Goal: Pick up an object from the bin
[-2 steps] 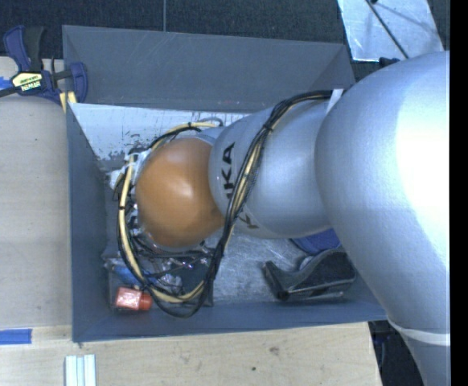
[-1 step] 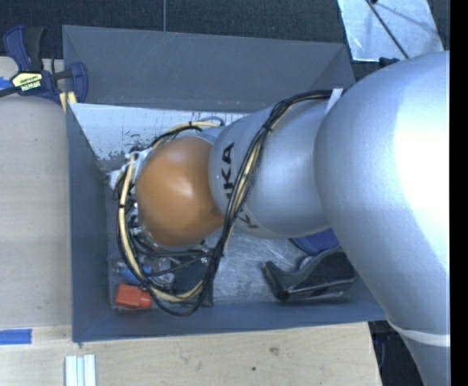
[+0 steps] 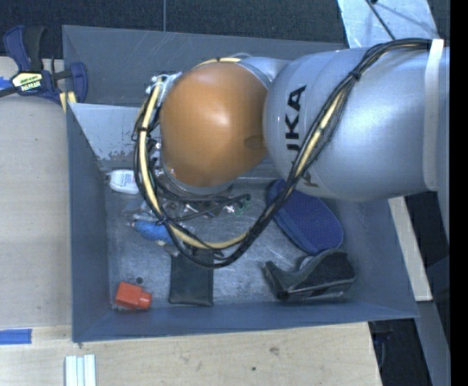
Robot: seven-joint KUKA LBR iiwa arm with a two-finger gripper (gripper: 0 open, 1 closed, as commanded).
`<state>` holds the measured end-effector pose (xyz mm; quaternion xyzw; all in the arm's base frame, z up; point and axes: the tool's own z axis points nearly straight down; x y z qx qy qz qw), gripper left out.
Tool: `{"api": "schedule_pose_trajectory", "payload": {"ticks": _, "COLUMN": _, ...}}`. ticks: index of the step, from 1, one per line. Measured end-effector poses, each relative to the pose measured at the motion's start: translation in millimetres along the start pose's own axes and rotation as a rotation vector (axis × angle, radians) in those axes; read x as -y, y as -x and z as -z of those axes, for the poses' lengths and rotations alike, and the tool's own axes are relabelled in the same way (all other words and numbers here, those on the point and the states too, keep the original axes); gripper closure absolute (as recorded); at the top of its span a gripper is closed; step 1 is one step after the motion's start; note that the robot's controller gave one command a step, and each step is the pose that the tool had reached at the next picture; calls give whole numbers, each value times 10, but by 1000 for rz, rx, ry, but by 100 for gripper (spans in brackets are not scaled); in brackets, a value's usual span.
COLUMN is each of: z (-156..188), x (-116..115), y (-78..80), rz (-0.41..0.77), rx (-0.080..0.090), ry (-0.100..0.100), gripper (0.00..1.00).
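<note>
**A:** Where is the tool at this moment?

**B:** Low in the left half of the grey bin [image 3: 85,240], beneath the orange cover [image 3: 214,123] on the wrist. The tool [image 3: 192,211] shows as some metal and dark parts under that dome. The silver arm [image 3: 363,119] comes in from the view's right.

**A:** Is it open or closed?

**B:** I cannot tell. The cover and the loops of yellow and black cable [image 3: 218,249] hide it. Whether it has hold of anything I cannot tell either.

**A:** Then which thing is it over?

**B:** Two lie nearest. A small blue thing [image 3: 149,230] sits on the bin floor just to the view's left of the tool, right against the cable loop (too small for me to name its kind). A dark flat rectangular piece [image 3: 190,284] lies just below the tool, toward the near wall. Its upper end is tucked under the cable. Which of the two the tool is over, I cannot say.

**A:** And the others?

**B:** A small white thing [image 3: 123,182] lies by the left wall, above the blue one. An orange-red block [image 3: 132,296] sits in the near left corner, apart from the rest. To the right is a blue oval pouch [image 3: 313,222], partly under the arm. Just below it, a black stapler-like thing [image 3: 310,276] rests near the near wall.
</note>
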<state>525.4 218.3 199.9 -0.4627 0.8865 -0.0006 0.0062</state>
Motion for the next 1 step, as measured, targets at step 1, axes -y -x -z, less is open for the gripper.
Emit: {"api": "schedule_pose_trajectory", "payload": {"ticks": 1, "z": 796, "x": -88, "y": 129, "rz": 341, "rx": -2, "ry": 4, "gripper": 100}}
